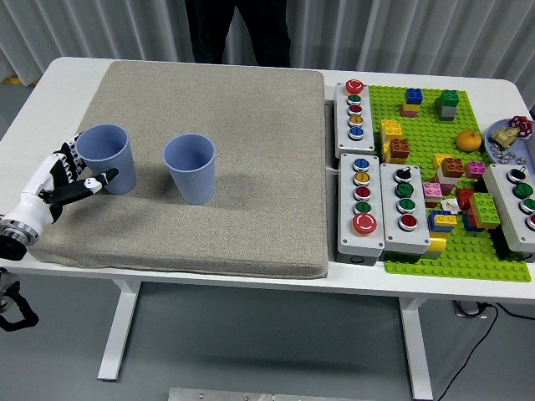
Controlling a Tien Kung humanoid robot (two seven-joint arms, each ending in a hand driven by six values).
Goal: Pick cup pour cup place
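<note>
Two blue ribbed cups stand upright on the grey mat (217,109). The left cup (107,157) is near the mat's left edge. The second cup (190,168) stands a short way to its right. My left hand (68,177) reaches in from the left, fingers spread around the left cup's left side, thumb tip at its lower front. The fingers look open, close to the cup but not closed on it. My right hand is out of view.
Grey button boxes (362,196) stand right of the mat. A green baseplate (493,259) with coloured bricks and an orange fruit (471,140) lies at the right. A person in dark clothes (238,29) stands at the far side.
</note>
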